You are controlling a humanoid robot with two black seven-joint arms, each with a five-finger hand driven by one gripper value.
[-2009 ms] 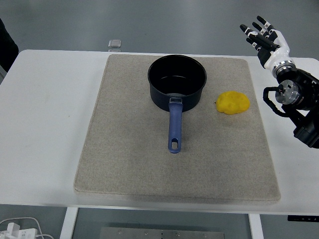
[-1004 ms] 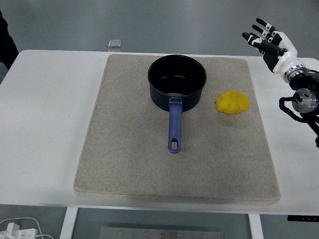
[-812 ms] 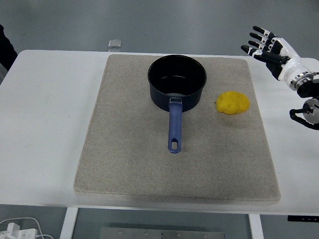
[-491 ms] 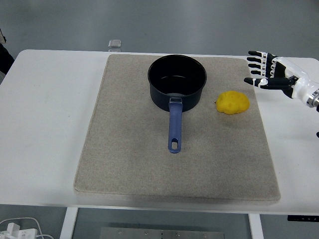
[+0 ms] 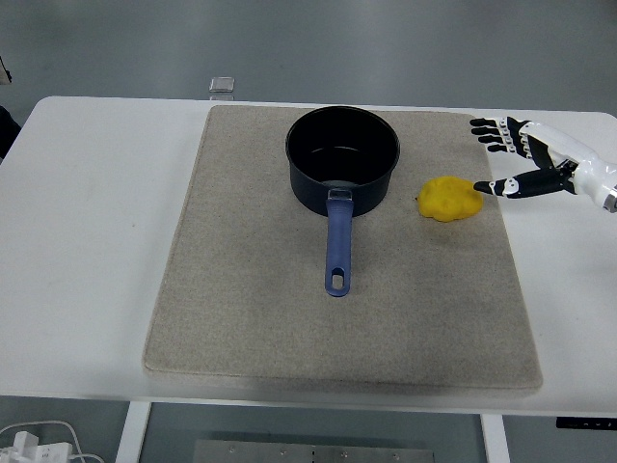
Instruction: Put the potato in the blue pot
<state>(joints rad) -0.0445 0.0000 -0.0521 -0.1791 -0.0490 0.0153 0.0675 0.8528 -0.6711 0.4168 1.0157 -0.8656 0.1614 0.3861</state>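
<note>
One potato (image 5: 450, 199), one blue pot (image 5: 342, 159), one right hand (image 5: 536, 161) beside the potato, fingers (image 5: 490, 135) spread, empty.

I see a yellow potato (image 5: 450, 199) beside the dark-blue pot (image 5: 342, 160) (black inside), on a beige mat (image 5: 241, 289).

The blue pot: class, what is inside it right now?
Nothing can be seen inside the blue pot; its dark floor looks bare. The near inner wall is hidden by the rim. The potato lies outside on the mat, beside the open right hand.
</note>
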